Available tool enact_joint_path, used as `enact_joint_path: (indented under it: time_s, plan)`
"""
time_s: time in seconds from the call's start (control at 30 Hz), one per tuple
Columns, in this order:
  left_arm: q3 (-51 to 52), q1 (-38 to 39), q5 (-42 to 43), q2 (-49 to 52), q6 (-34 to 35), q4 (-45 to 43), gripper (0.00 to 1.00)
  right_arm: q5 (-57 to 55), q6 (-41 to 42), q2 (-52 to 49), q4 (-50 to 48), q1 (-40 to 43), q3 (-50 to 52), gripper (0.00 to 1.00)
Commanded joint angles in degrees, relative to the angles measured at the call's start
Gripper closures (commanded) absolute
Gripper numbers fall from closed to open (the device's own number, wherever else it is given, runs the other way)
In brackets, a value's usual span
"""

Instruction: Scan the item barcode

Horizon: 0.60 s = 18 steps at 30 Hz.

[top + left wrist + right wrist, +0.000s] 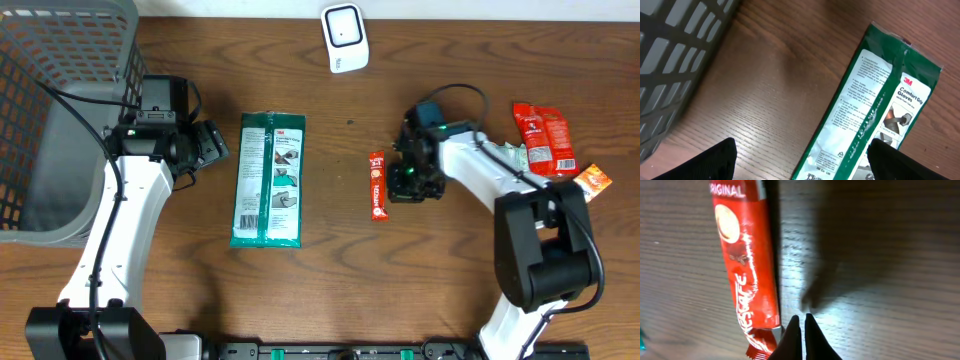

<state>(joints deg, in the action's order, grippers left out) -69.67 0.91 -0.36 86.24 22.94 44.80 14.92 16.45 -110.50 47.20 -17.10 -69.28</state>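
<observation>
Your right pincer [800, 330] is clenched, its two fingertips pressed together with nothing between them. In the right wrist view the tips sit just right of the lower end of the red coffee stick [742, 265]. You cannot tell from this view whether they touch its corner.

In the overhead view the coffee stick [378, 186] lies flat on the worktop [350, 270], slightly right of frame centre, long axis running top to bottom. The right pincer [395, 188] is immediately to its right.

The white scanner [345, 38] stands at the top centre of the frame, well apart from the stick.

Your left pincer [215, 148] is released and holds nothing. In the left wrist view one dark finger [715, 160] shows at lower left and its mate at lower right, and between them a green glove pack [875, 105] lies flat on the wood.

The glove pack [268, 180] is left of centre overhead. A grey basket [60, 60] fills the upper left. At right are a red pouch [543, 138] and, lower right of it, a small orange sachet [594, 180].
</observation>
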Motion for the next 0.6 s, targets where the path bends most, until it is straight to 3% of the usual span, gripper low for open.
enact_joint_path:
  time_s: [0.0,0.57]
  plan:
    - [0.17,-0.09,-0.5,0.07,0.52,0.15,0.16,-4.48,2.43,0.37,0.52,-3.06,-3.1,0.99]
    - [0.17,-0.09,-0.5,0.07,0.52,0.15,0.16,-14.84,8.76,0.35,1.86,-11.04,-5.88,0.99]
